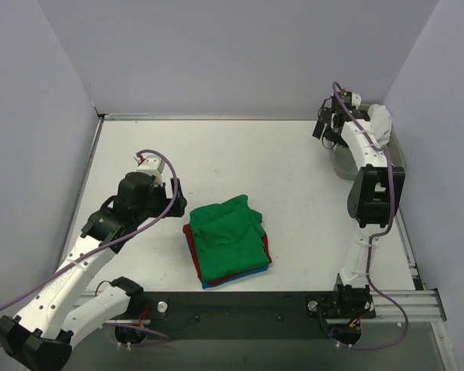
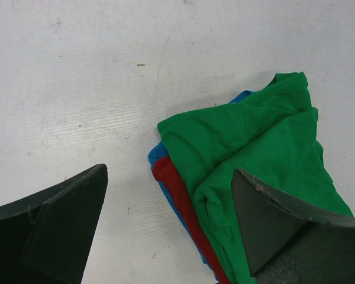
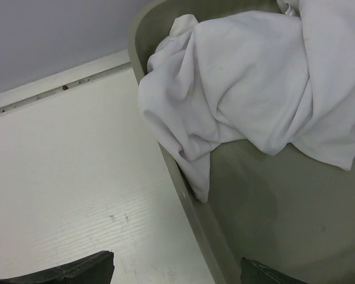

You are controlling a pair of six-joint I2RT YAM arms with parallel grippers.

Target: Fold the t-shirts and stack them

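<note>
A: Step in hand?
B: By judgement, the white tee (image 3: 254,89) is being fetched. It is lying bunched in the tray (image 3: 272,213). The right fingers (image 3: 77,273) are being held apart, empty.
A: Left?
B: The left fingers (image 2: 59,231) are being held spread beside the stack (image 2: 254,160), empty. A pinch on the tee's draped fold is being called for next.

- Even, diffuse overhead light fills all three views, bright and without hard glare
- Only faint, soft shadows edge the folded stack (image 1: 228,241)
- The white shirt (image 3: 254,89) is nearly washed out, its folds lightly shaded
- The left gripper (image 2: 170,177) is dark and slightly soft-edged near the lens
</note>
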